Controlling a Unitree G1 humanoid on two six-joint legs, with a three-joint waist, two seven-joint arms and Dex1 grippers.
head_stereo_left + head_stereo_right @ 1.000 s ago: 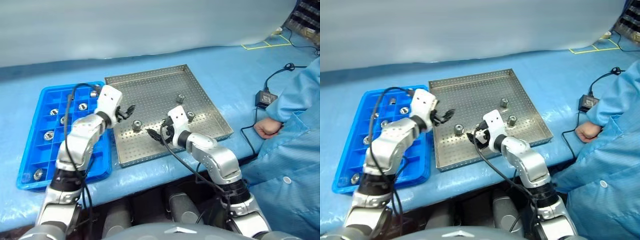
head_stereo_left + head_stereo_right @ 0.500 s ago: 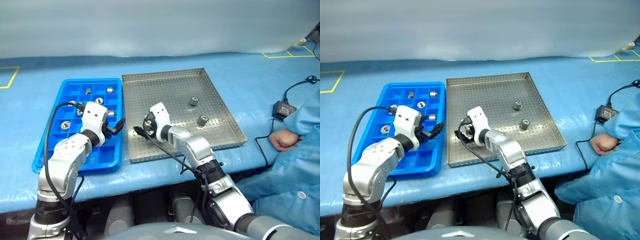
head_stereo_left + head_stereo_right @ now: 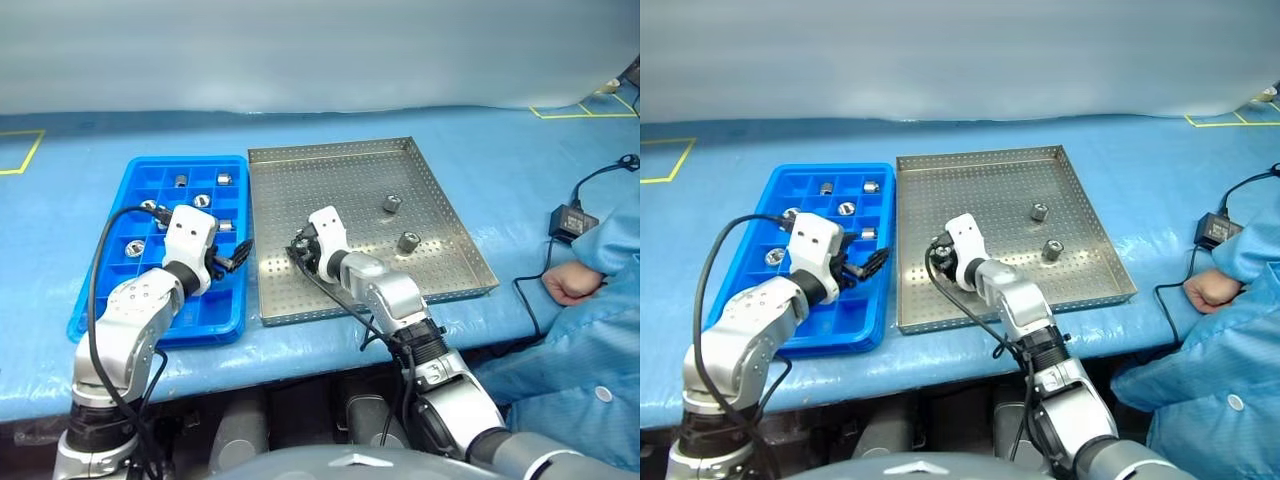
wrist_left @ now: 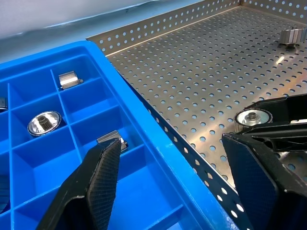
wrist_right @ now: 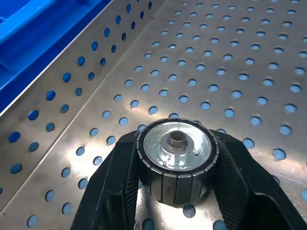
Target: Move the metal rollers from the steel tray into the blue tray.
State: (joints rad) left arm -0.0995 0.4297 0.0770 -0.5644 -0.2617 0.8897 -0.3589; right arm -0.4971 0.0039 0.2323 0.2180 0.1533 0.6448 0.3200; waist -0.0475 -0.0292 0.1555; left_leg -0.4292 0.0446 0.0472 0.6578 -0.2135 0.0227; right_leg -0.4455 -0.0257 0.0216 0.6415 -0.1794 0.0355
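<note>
Shiny ribbed metal roller (image 5: 178, 160) with hollow centre, clamped by right hand (image 5: 177, 191)

Steel tray (image 3: 440, 240): perforated sheet metal, dull brushed sheen. Blue tray (image 3: 100, 290): glossy smooth moulded plastic. Metal rollers (image 5: 177, 160): bright polished faces, ribbed sides. Right tool (image 5: 177, 191) fingers (image 5: 115, 191): matt black, fine texture. Desk (image 3: 330, 125): blue sheeting, slightly wrinkled.

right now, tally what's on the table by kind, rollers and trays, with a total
metal rollers: 10 showing, 3 in the steel tray, 7 in the blue tray
trays: 2
total: 12; the left arm may hide more
</note>
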